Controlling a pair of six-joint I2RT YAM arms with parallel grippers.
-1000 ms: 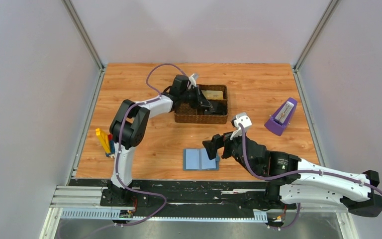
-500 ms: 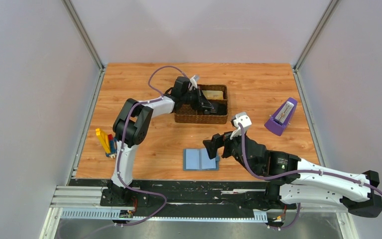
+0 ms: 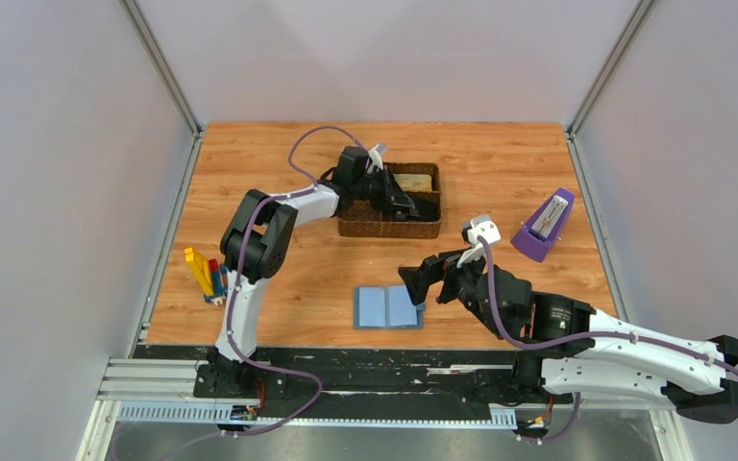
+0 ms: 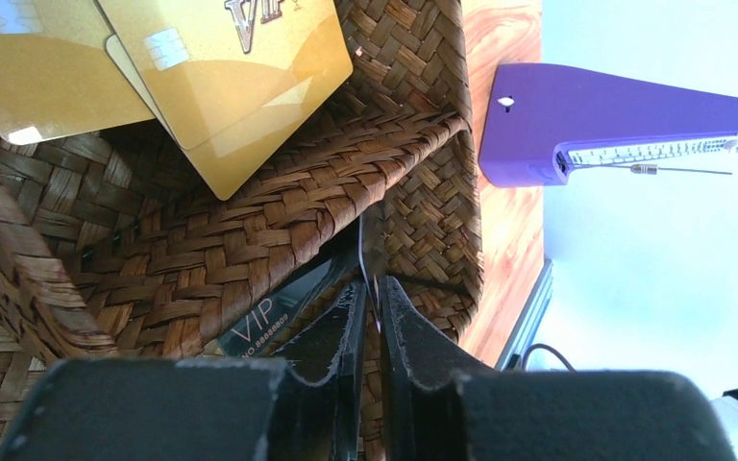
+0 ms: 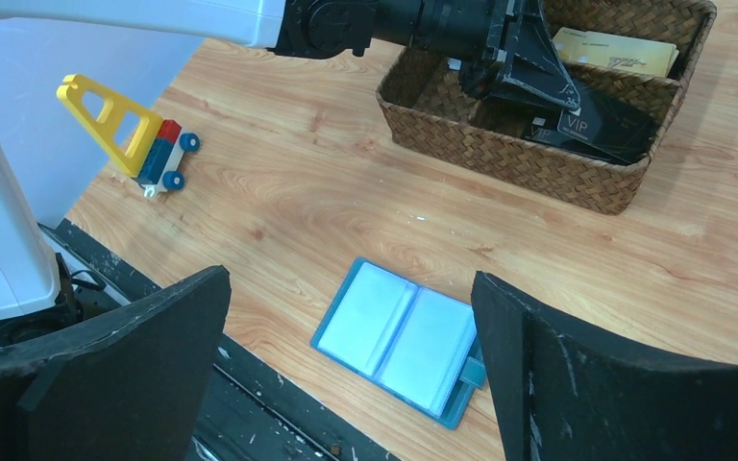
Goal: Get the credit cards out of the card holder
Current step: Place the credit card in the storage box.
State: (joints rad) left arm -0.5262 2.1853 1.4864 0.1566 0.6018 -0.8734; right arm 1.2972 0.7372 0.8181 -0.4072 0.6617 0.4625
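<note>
I've got the left gripper [image 4: 370,293] down in the woven tray [image 4: 413,206], near compartment, jaws a narrow slit right at a black card [image 4: 269,327] printed "VIP" (small number line under it, unreadable); I can't tell if it's pinched. Three gold cards [image 4: 240,86], top one "VIP", sit in the far compartment. The right gripper [image 5: 351,288] gapes wide above the card holder [image 5: 399,336], which lies open flat on the table [image 5: 346,173]
</note>
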